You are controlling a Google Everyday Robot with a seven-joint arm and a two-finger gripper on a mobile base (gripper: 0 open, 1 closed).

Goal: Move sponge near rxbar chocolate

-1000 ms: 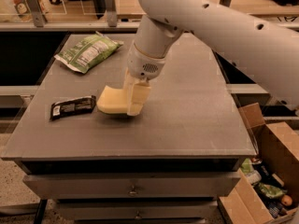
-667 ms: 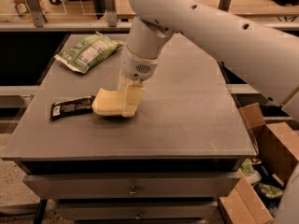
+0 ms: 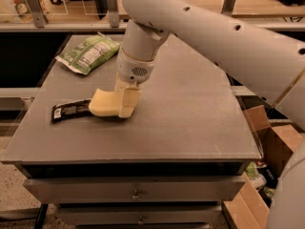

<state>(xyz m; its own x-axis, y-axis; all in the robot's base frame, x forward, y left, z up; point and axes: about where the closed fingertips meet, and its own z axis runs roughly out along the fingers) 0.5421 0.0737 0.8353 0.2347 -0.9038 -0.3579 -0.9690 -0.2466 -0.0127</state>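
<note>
the hand [image 3: 127,103] is low over the table [image 3: 190,128], left of the middle, and it is letting go of the sponge [image 3: 102,102] at its right end. from the hand the sponge reaches to the left, almost in one line with the chocolate bar [image 3: 70,111]. its left end touches, or maybe covers, the right end of the bar. i judge no more travel to the left is needed.

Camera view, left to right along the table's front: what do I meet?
rxbar → sponge → gripper, at the sponge's right end → box, beyond the table's right edge.
</note>
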